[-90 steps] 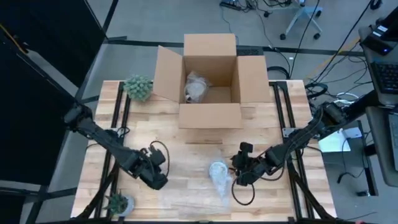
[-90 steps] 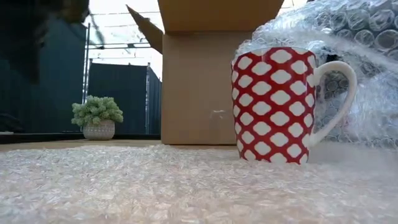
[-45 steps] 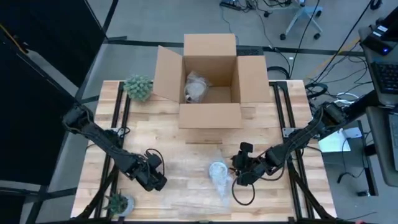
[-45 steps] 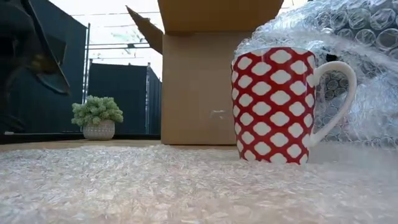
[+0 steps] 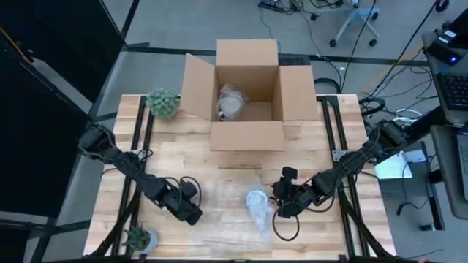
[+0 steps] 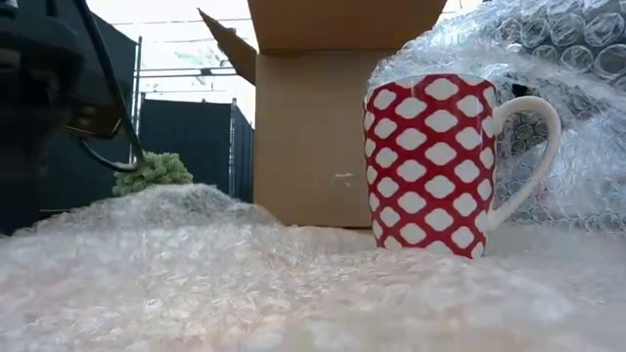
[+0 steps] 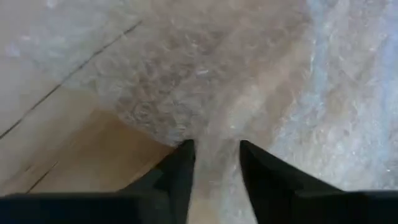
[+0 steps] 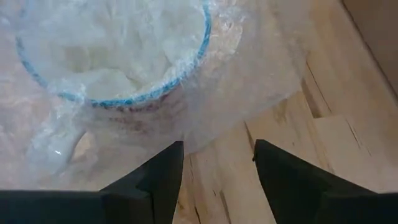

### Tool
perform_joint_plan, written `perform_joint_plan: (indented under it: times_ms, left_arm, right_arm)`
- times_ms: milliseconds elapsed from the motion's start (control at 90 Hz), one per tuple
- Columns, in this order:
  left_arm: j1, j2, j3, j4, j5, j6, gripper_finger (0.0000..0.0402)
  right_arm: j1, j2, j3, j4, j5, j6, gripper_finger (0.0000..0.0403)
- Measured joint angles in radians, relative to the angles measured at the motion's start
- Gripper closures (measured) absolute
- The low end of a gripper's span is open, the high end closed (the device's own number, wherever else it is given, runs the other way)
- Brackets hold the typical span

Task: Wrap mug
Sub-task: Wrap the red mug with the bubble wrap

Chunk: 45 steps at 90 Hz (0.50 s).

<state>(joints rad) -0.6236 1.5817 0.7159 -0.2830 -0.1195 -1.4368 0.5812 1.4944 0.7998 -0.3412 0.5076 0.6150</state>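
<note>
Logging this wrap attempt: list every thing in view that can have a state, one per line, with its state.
mug: upright on the bubble wrap, not yet wrapped
bubble wrap: one edge raised into a hump, another part draped over the mug
cardboard box: flaps open, a wrapped item inside
left gripper: fingers closed on the bubble wrap edge
right gripper: open, beside the mug

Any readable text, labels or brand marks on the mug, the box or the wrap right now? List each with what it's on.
No readable text in any view.
Red-and-white patterned ceramic mug: pattern only, no words.
Brown cardboard box: one small pale mark, too blurred to read.
Clear bubble wrap sheet: no print.
</note>
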Motion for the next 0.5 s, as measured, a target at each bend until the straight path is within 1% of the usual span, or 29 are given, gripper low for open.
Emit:
perform_joint_plan:
  times_ms: [78,133,289,400,500]
  left_arm:
    - [0.002,-0.003,0.025,-0.014,0.001,0.045,0.0370]
    - [0.002,-0.006,0.052,-0.018,-0.014,0.077,0.0391]
    - [0.002,-0.034,0.152,-0.037,-0.097,0.188,0.0399]
    - [0.013,-0.052,0.238,-0.042,-0.183,0.319,0.0400]
    - [0.045,-0.056,0.314,-0.038,-0.242,0.453,0.0401]
  right_arm:
    - [0.000,0.000,0.000,0.000,0.012,-0.002,0.0218]
    - [0.000,0.000,0.000,0.000,0.016,-0.002,0.0218]
    - [0.000,0.000,0.000,0.000,0.018,-0.001,0.0218]
    - [0.000,0.000,0.000,0.006,0.018,-0.002,0.0218]
    - [0.000,0.000,0.000,0.013,0.018,-0.002,0.0218]
